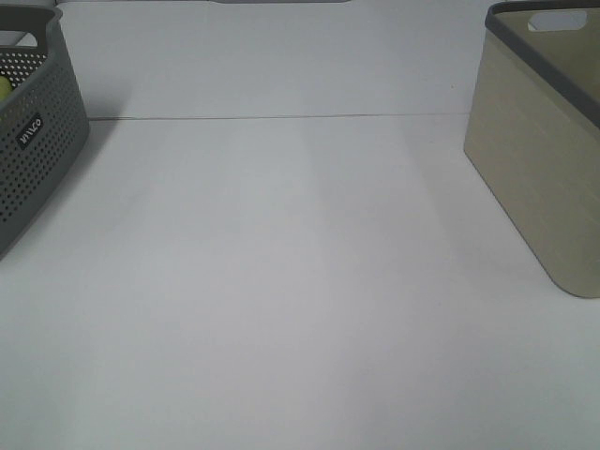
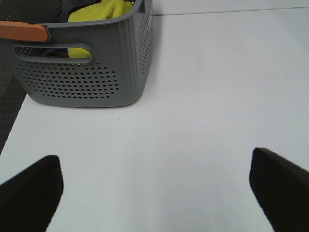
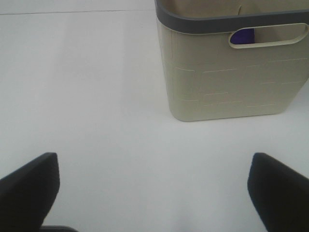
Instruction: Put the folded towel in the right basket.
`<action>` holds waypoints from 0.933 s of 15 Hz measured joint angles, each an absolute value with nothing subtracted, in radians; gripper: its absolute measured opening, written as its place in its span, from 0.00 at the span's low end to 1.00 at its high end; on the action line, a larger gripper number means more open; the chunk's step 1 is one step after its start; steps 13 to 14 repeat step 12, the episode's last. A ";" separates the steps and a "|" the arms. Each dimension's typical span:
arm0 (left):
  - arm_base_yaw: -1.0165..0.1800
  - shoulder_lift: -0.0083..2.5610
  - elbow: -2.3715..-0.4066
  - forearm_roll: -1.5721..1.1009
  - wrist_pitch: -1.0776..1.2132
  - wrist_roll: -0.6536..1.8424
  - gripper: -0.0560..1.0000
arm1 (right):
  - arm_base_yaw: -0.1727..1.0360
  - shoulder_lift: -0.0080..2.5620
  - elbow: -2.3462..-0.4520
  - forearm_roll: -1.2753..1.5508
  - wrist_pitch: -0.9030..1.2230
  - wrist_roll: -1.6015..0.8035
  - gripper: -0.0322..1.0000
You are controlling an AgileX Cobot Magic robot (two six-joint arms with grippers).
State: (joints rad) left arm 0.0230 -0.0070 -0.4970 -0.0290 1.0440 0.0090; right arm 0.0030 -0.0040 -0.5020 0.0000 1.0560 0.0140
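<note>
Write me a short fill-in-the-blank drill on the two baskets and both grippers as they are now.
1. The yellow cloth lies inside the ____ basket.
2. The beige basket has a rim coloured ____.
3. Through the beige basket's handle slot something ____ shows.
4. The left gripper and right gripper both have jaws standing ____.

Missing words: grey; grey; purple; open

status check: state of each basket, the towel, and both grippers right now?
grey perforated basket: upright on the table, holds the yellow towel
yellow towel: bunched inside the grey basket, not yet moved
beige basket: upright, something purple shows through its handle slot; rest of inside hidden
left gripper: open, holding nothing
right gripper: open, holding nothing
</note>
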 joint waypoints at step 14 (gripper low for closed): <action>0.023 -0.007 -0.497 -0.029 1.044 0.009 0.99 | 0.003 -0.004 -0.502 0.000 1.056 0.014 0.96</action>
